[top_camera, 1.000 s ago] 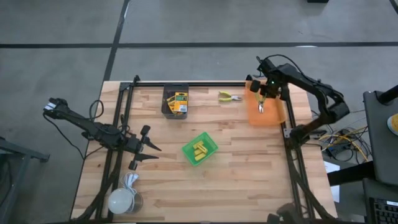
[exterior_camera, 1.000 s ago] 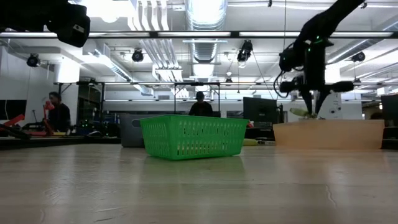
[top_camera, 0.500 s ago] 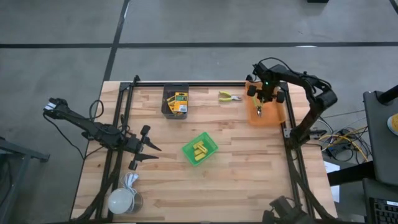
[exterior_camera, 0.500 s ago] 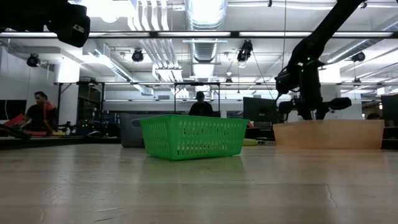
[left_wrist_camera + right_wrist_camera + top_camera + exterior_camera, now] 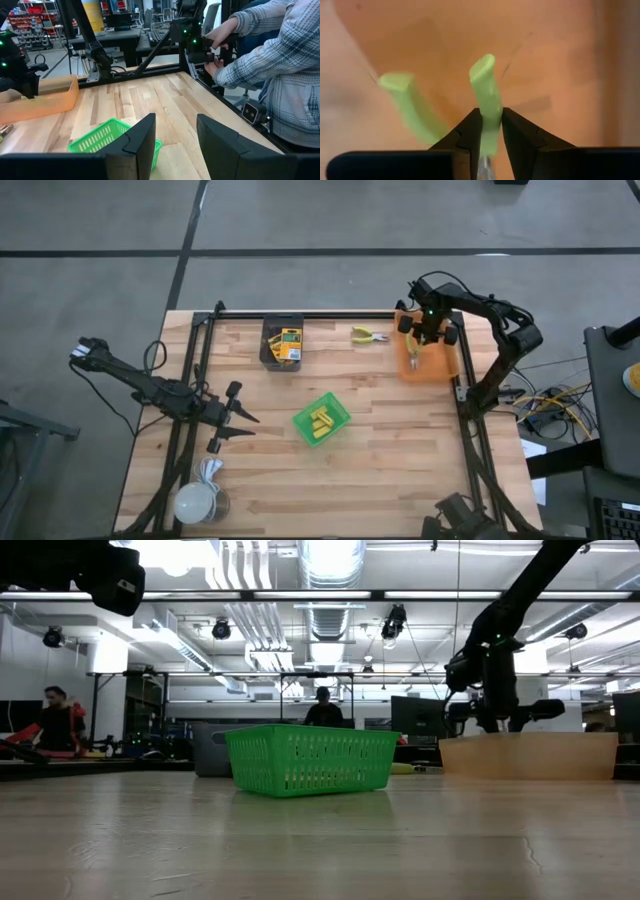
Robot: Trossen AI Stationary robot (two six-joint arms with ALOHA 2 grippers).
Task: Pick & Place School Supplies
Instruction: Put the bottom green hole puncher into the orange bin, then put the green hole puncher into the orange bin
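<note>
item: right gripper [image 5: 489, 131], down inside the orange bin [image 5: 445, 366] at the table's far right corner. its fingers pinch one handle of a pair of yellow-green pliers [image 5: 487, 97]; the other handle splays free to the side. the clamp looks narrow and set on a single handle, so the tool rests off-centre on the bin floor.

item: second pliers [image 5: 370, 335], lying on the bare wood between the grey bin [image 5: 266, 352] and the orange bin, not yet sorted.

item: crayon box [image 5: 290, 344], inside the grey bin at the far edge.

item: yellow blocks [image 5: 320, 422], inside the green basket [image 5: 335, 404] near the table's middle.

item: left gripper [image 5: 176, 145], waiting over the near left part of the table, fingers parted, nothing between them.

item: white round object [image 5: 194, 502], near left corner, not part of the sort.

risks, as judged: the pliers may swing or pivot on the one-handle pinch and strike the bin wall; released from any height they could bounce or land propped against the rim; the free handle could catch a finger as the gripper lifts away and drag the tool back out.
</note>
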